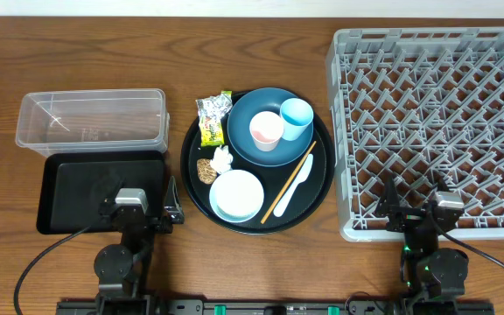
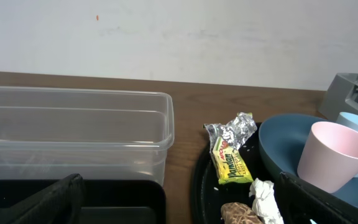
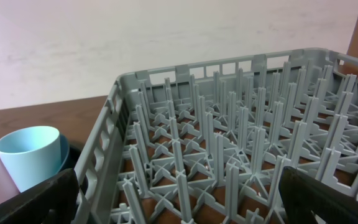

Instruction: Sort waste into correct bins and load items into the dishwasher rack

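On the round black tray (image 1: 320, 185) lie a yellow-silver wrapper (image 1: 213, 116), a white tissue (image 1: 222, 158), a brown cookie lump (image 1: 206, 170), a pale bowl (image 1: 236, 194), a chopstick (image 1: 289, 182) and a white knife (image 1: 297, 185). A dark blue dish (image 1: 245, 115) holds a pink cup (image 1: 266, 131) and a light blue cup (image 1: 297, 118). The clear tub (image 1: 90, 118) and the flat black tray (image 1: 77, 188) are at the left, and the grey rack (image 1: 436, 122) is at the right. My left gripper (image 1: 141, 208) is open over the flat tray's near right corner. My right gripper (image 1: 418, 210) is open over the rack's near edge.
The left wrist view shows the tub (image 2: 73, 134), wrapper (image 2: 232, 155), tissue (image 2: 265, 198), cookie (image 2: 241, 213), pink cup (image 2: 334, 155) and a rice speck (image 2: 215, 188). The right wrist view shows rack pegs (image 3: 229, 143) and the light blue cup (image 3: 33, 155).
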Robot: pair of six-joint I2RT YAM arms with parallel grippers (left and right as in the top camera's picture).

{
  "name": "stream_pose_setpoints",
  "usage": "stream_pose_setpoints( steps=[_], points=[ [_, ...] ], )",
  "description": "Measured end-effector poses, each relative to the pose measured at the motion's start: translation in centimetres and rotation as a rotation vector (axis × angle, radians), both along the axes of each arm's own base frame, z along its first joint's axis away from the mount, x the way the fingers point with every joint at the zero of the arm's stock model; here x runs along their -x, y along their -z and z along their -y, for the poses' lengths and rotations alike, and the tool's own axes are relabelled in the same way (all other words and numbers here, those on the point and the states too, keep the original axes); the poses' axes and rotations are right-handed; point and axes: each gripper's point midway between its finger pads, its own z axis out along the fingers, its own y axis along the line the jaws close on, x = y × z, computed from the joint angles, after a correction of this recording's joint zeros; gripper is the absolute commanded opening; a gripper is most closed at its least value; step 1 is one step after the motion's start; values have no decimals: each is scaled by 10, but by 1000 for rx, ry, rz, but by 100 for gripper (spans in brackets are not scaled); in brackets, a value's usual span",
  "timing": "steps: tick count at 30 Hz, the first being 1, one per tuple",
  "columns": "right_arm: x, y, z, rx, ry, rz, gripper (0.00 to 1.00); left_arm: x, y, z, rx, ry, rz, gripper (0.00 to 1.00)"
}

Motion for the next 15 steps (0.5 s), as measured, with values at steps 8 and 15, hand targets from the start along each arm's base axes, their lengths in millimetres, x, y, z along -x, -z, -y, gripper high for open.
stream_pose_setpoints(
  steps=[8, 15],
  points=[
    [0, 0, 0, 0, 0, 0, 99, 0, 0, 0, 0, 0, 0, 98],
    [0, 0, 0, 0, 0, 0, 99, 0, 0, 0, 0, 0, 0, 98]
  ],
)
